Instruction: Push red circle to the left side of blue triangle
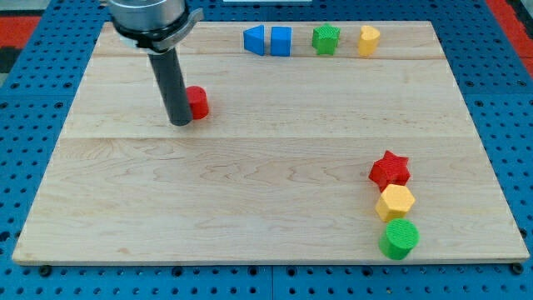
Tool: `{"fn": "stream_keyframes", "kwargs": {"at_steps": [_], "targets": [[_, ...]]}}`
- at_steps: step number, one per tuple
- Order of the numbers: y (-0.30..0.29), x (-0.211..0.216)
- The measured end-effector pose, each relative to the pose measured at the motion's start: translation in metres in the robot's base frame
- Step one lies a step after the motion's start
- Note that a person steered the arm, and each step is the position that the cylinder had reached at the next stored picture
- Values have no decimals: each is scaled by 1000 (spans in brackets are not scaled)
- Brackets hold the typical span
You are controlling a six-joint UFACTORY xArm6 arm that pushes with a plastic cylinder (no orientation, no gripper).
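Note:
The red circle [198, 102] lies on the wooden board in the upper left part of the view, partly hidden by the rod. My tip [180, 122] stands just left of it and a little below, touching or nearly touching its left side. The blue triangle [254, 39] sits near the view's top edge of the board, up and to the right of the red circle, with a blue cube [281, 40] close against its right side.
A green star-like block [326, 39] and a yellow block [369, 39] follow to the right along the top. At the lower right stand a red star [390, 169], a yellow hexagon [396, 202] and a green circle [399, 239]. The board [250, 183] rests on blue pegboard.

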State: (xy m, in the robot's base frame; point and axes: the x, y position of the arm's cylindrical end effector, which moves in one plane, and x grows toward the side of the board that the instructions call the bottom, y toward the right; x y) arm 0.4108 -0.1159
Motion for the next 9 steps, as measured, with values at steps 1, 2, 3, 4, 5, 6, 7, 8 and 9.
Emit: {"fn": "stream_keyframes", "kwargs": {"at_steps": [1,2,3,4,5,6,7,8,9], "targets": [[22,-12],[26,-41],[27,-74],[30,-102],[36,-120],[35,-126],[35,-134],[35,-136],[68,-112]]}}
